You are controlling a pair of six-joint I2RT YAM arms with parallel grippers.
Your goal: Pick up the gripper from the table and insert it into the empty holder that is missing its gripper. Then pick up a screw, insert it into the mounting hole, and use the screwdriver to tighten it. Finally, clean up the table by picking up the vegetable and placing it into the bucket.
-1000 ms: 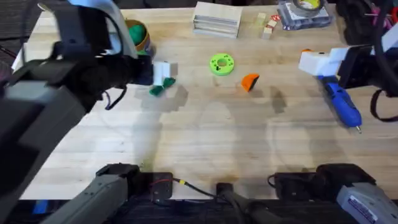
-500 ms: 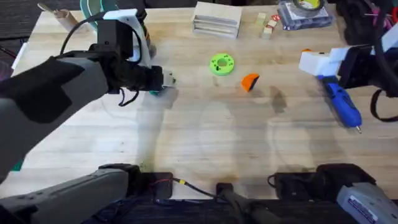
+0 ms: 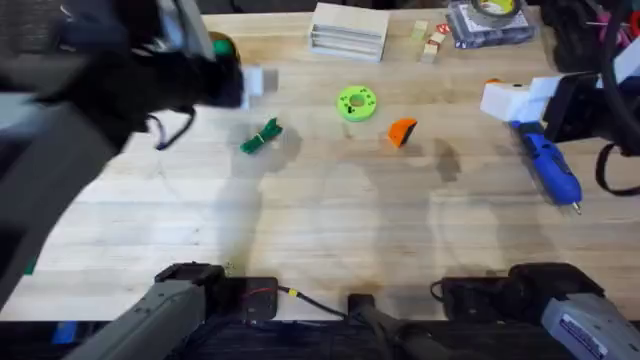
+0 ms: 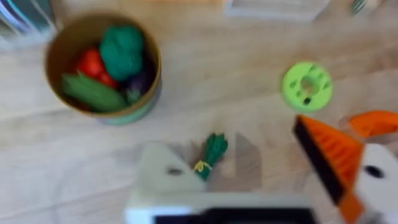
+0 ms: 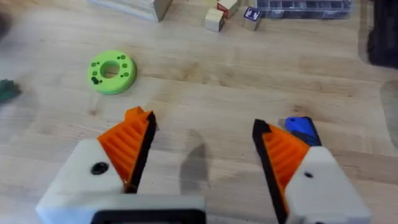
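Up front, left gripper fingers spread wide and empty above the vegetable, which lies on the table near the bucket of toy food; right gripper likewise wide open, beside the blue screwdriver.

A lime-green disc with a centre hole lies flat on the pale wooden bench, toward the far middle. Beyond it at the far edge sits a stack of light wooden slabs. To their right are a few small wooden cubes, then a clear plastic case with a roll of tape resting on top.
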